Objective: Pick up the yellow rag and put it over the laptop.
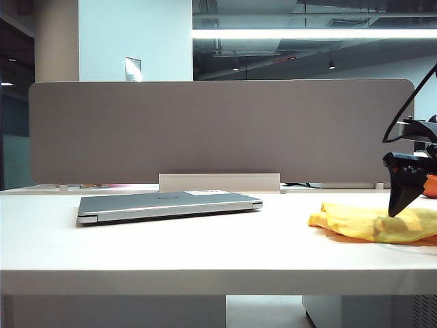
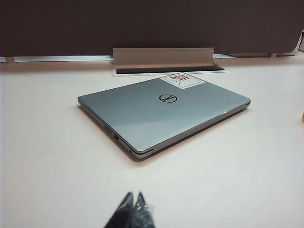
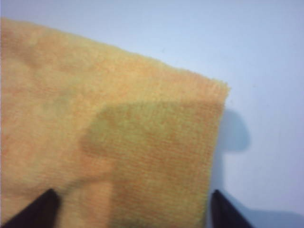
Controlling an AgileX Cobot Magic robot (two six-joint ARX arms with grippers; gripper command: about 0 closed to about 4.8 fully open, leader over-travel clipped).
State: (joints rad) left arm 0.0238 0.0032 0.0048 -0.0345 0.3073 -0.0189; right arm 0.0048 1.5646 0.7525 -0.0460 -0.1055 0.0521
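The white worktop (image 1: 205, 239) carries the closed laptop (image 1: 167, 203), lying flat. Well to the laptop's right lies the yellow rag (image 1: 379, 223). The right tool (image 3: 130, 209) hangs over the rag, jaws wide apart. The left tool (image 2: 133, 213), short of the laptop, shows tips pressed together.

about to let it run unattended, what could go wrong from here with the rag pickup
1. The right end effector is open just above the yellow rag, near its corner; a grip so close to the edge might slip or lift one layer only.
2. The orange fruit sits right behind that arm and could get nudged.
3. The Dell laptop lies well off to the left; a floppy rag may drag across the table or land only partly over it.
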